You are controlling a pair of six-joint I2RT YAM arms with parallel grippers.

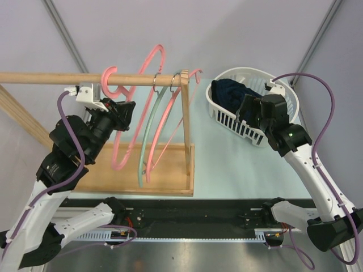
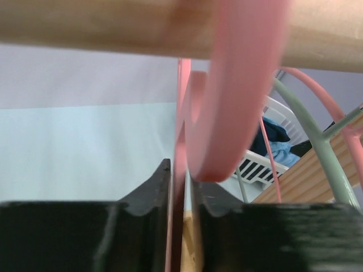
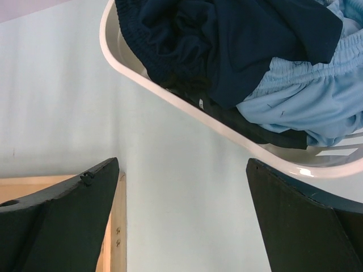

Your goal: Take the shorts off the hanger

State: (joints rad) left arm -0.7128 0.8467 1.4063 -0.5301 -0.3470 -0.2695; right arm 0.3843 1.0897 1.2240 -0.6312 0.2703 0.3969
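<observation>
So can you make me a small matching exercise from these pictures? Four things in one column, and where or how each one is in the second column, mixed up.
Things:
1. dark navy shorts
2. green hanger
3. right gripper
4. left gripper

Places or states:
a. open wide, near the white basket
b. hangs bare on the wooden rod
c. lying in the white basket
d. at the pink hanger, which runs between its fingers

Right pairs: 1-c, 2-b, 3-a, 4-d
</observation>
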